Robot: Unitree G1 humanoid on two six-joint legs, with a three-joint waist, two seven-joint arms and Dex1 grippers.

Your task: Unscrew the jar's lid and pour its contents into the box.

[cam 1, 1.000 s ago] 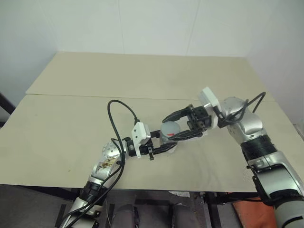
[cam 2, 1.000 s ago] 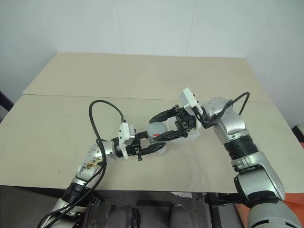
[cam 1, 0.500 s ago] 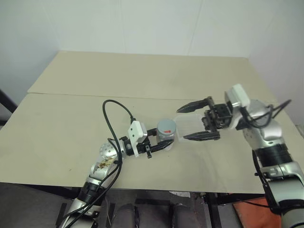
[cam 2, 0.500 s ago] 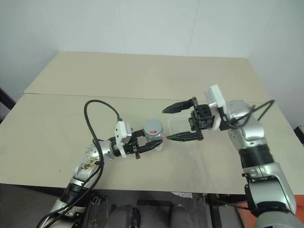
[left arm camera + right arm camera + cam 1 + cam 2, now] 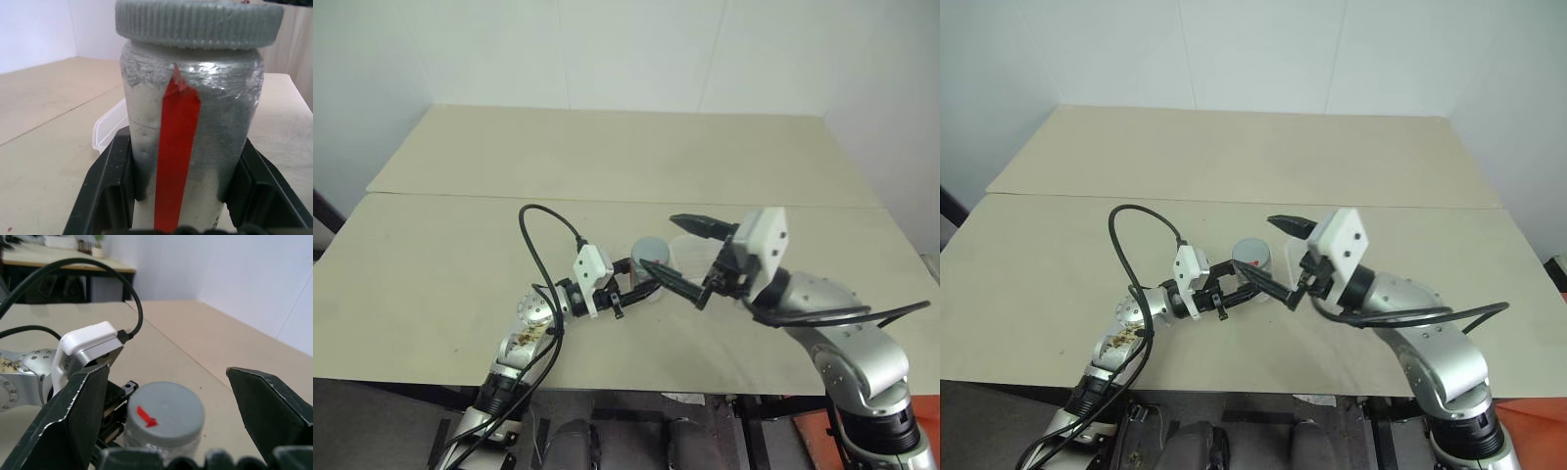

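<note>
Silvery glass, gripped low: holding the jar (image 5: 190, 147) upright between the shut fingers of the left gripper (image 5: 644, 288), toward the table's (image 5: 460, 245) front edge and about midway along it. Not telling from these views whether resting on the table or raised just off it. Carrying the grey ribbed lid (image 5: 165, 415) fully seated, red mark uppermost, with a red strip running down the jar's wall.

Spreading the right gripper (image 5: 658, 241) wide, one finger to each side of the lid and touching neither side.

Lying just beside the jar, on the side toward the right arm: the clear plastic box (image 5: 686, 251), partly behind the right gripper.

Risking, from here:
- closing off-centre on the lid, so pushing the jar sideways in the low left-hand grip and tilting it;
- pinching only the ribbed edge, so slipping round the lid instead of turning it;
- twisting against too light a hold, so spinning the whole jar rather than loosening the lid;
- sweeping a spread finger into the nearby box and shoving it off along the table;
- freeing the lid on a tilted jar, so spilling the contents short of the box.
</note>
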